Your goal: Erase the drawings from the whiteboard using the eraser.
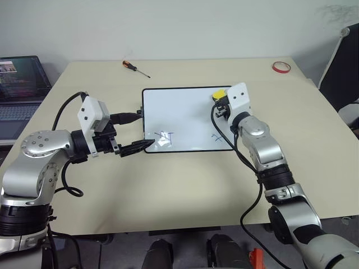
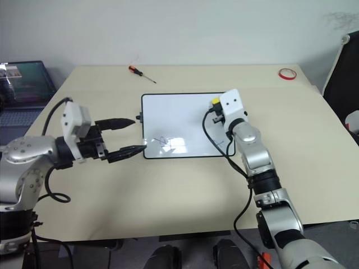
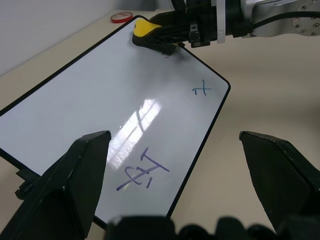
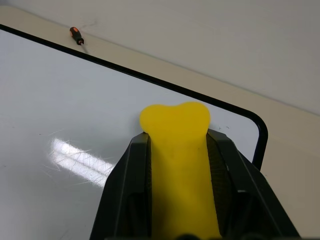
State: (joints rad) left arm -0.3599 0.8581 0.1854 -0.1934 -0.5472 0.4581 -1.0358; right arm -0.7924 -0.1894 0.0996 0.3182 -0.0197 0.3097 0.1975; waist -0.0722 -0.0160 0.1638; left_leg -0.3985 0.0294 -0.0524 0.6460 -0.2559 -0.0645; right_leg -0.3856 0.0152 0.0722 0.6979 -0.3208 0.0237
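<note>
1. Two blue drawings [image 3: 142,172] show on the whiteboard [image 1: 179,106]: a squiggle near its near-left corner, a smaller mark [image 3: 201,90] toward the near-right.
2. Right gripper [image 4: 175,145] clamped on the yellow eraser [image 4: 176,130], which sits over the board's far-right corner.
3. Left gripper [image 2: 128,136] spread wide, holding nothing, at the board's left short edge.
4. Screwdriver [image 1: 135,68] and red tape ring [image 1: 281,67] lie on the table [image 1: 185,185], well apart from the board.
5. Laptop [image 1: 19,95] left of the table.

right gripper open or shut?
Shut on the eraser: the right gripper has both black fingers pressed against its yellow sides, over the whiteboard.
</note>
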